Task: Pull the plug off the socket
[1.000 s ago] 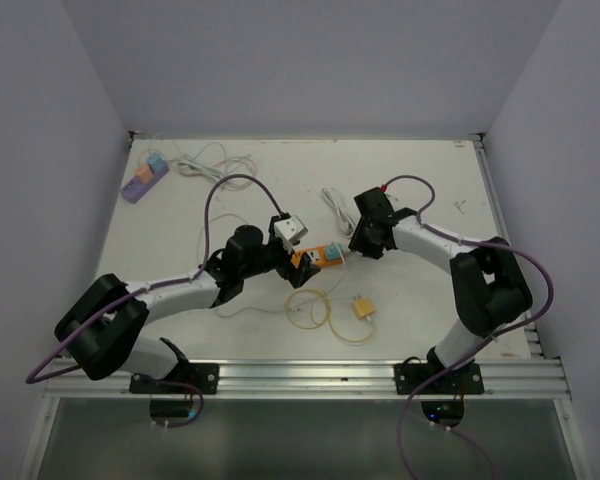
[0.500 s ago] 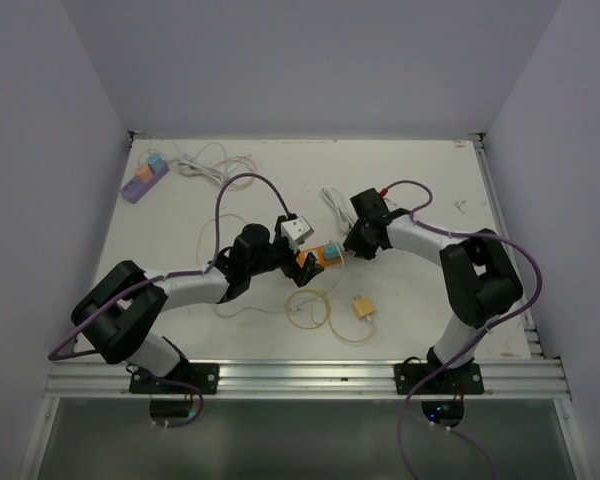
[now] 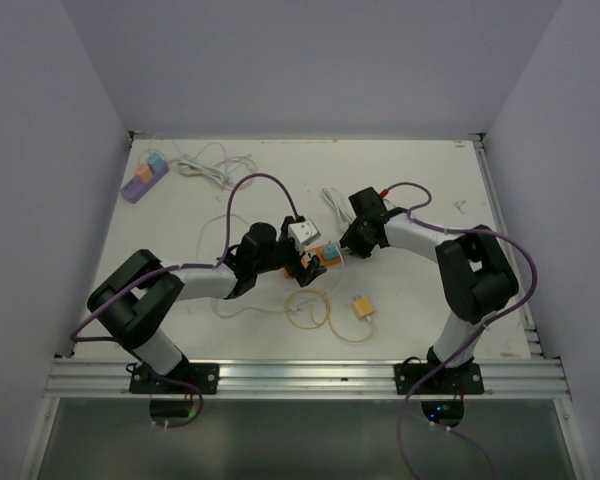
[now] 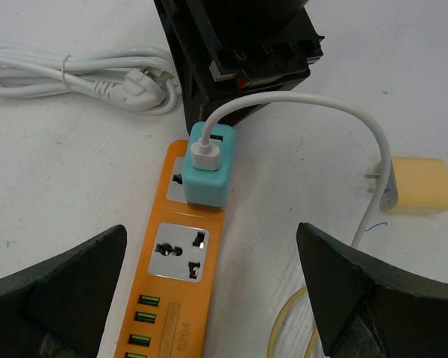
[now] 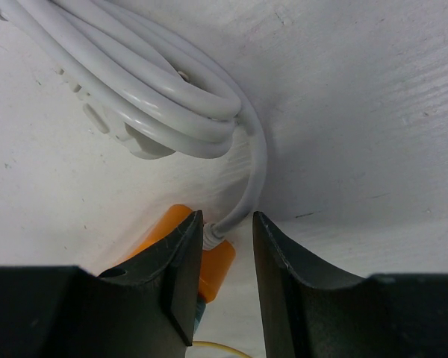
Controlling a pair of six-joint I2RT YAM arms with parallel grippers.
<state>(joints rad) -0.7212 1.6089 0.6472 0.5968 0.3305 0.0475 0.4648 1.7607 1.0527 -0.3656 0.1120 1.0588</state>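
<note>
Zero progress on pull: teal plug (image 4: 207, 168) seated in end socket of orange power strip (image 4: 198, 298). My left fingers (image 4: 60, 283) wide apart, flanking strip. My right fingers (image 5: 284, 283) narrowly apart, straddling strip's cord (image 5: 257, 171), apparently unclamped. To do: grip plug, brace strip, pull.

Teal plug (image 4: 207, 175) (fully seated) upright in the end outlet of a flat orange socket strip (image 4: 200, 307)
</note>
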